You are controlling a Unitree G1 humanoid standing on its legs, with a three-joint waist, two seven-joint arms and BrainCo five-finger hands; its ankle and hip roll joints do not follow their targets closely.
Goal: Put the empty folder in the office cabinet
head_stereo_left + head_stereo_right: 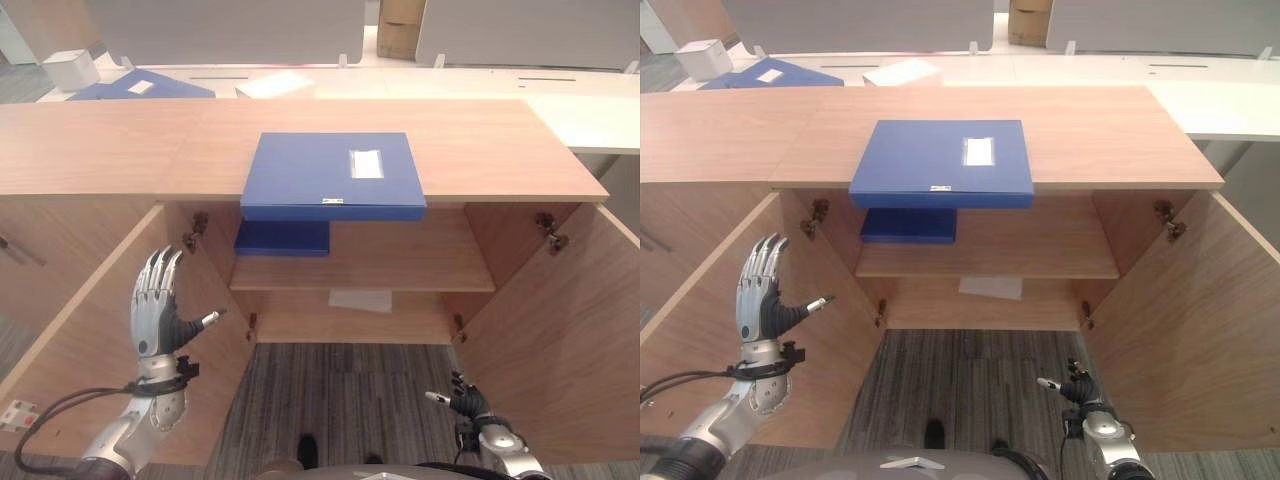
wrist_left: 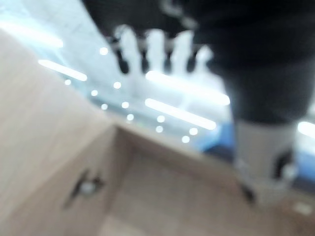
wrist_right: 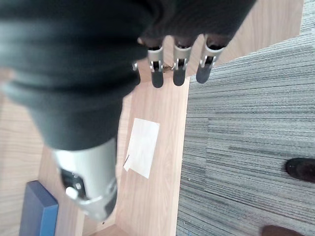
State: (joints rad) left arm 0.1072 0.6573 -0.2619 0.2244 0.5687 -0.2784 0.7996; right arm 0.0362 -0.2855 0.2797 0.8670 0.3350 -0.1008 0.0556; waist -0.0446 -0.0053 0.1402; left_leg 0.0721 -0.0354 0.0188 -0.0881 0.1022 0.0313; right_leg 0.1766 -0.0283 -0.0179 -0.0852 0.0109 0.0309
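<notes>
Two blue folders catch the eye. The larger blue folder (image 1: 333, 176), flat and box-like with a white label (image 1: 366, 164) on its cover, lies on top of the cabinet (image 1: 120, 145), its front edge jutting a little past the cabinet's front lip. It sits well above and ahead of both hands, nearer the left one. A second, smaller blue folder (image 1: 282, 238) lies flat on the shelf (image 1: 400, 265) just beneath it, and a white sheet of paper (image 1: 360, 299) rests on the cabinet floor below.

Both doors stand wide. The left hand (image 1: 160, 305) is raised in front of the left door (image 1: 90, 330), fingers straight and spread, thumb out, holding nothing. The right hand (image 1: 468, 402) hangs low beside the right door (image 1: 560, 340), over the grey carpet (image 1: 340, 400); its fingers are extended and relaxed, empty as well.
</notes>
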